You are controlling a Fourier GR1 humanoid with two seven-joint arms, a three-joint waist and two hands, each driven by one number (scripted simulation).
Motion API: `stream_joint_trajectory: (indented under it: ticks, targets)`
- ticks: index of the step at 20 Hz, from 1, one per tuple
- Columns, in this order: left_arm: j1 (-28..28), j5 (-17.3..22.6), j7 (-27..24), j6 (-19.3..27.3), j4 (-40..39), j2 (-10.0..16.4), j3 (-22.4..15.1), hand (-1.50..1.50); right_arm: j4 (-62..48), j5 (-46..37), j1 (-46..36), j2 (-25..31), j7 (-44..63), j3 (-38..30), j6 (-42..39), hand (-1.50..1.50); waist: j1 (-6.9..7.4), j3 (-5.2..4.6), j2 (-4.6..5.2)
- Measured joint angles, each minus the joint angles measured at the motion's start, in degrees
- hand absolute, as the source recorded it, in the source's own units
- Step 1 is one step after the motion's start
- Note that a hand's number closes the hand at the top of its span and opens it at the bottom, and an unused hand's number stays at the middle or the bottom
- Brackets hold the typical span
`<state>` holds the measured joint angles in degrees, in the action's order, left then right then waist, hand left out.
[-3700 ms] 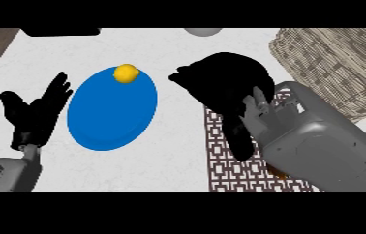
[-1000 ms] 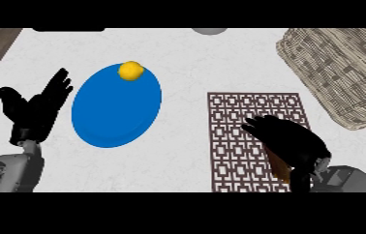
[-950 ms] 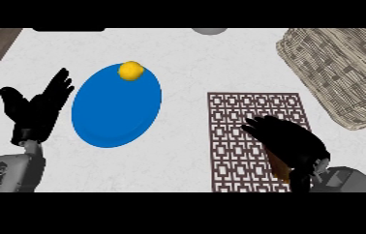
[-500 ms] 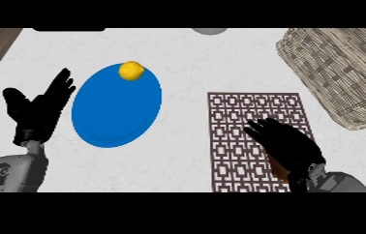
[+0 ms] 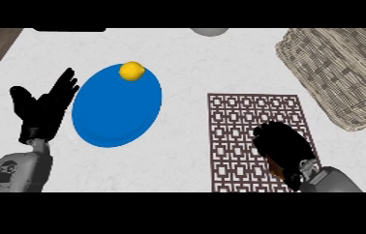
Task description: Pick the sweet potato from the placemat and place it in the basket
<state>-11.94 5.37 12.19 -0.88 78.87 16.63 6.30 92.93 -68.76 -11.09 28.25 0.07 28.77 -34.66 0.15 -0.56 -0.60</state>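
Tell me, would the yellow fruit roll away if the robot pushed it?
Probably yes. The fruit looks round, so a push would likely set it rolling. It sits at the far rim of the blue plate, so it might roll off onto the counter. It looks smooth, so it could slip when picked up.

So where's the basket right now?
In the head view the basket sits at the counter's upper right, just beyond the placemat's right edge and far across from the blue plate.
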Motion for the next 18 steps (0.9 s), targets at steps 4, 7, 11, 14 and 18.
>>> stream_joint_trajectory:
  ticks: [4, 7, 11, 14, 18]
  targets:
    - [0.1, -0.8, -1.2, 0.0, -0.6, -0.7, -0.2, 0.0, -0.2, -0.9, 0.6, 0.4, -2.3, -0.3, 1.3, 1.5, 0.06, -0.02, -0.11]
    - [0.0, -0.2, -0.8, -0.8, -0.1, -0.1, 0.2, 0.0, -3.4, 0.7, -1.4, -7.4, 5.7, -6.1, 0.7, 1.5, 0.45, 0.15, 0.3]
    - [0.0, -0.1, -0.9, -0.7, 0.0, -0.1, 0.3, 0.0, -6.2, 3.1, -4.2, -17.7, 18.3, -17.2, 5.6, 1.5, 0.23, 0.69, 1.2]
    - [-0.3, 0.0, -1.0, -1.0, 0.2, -0.2, 0.1, 0.0, -8.1, 4.7, -7.2, -23.1, 27.7, -23.7, 11.3, 1.5, 1.51, 0.86, 1.79]
    - [-1.5, 0.2, -0.9, -1.8, 0.3, -0.4, -0.6, 0.0, -10.2, 8.6, -13.5, -26.3, 37.9, -29.5, 21.5, 1.5, 4.05, 0.99, 2.38]
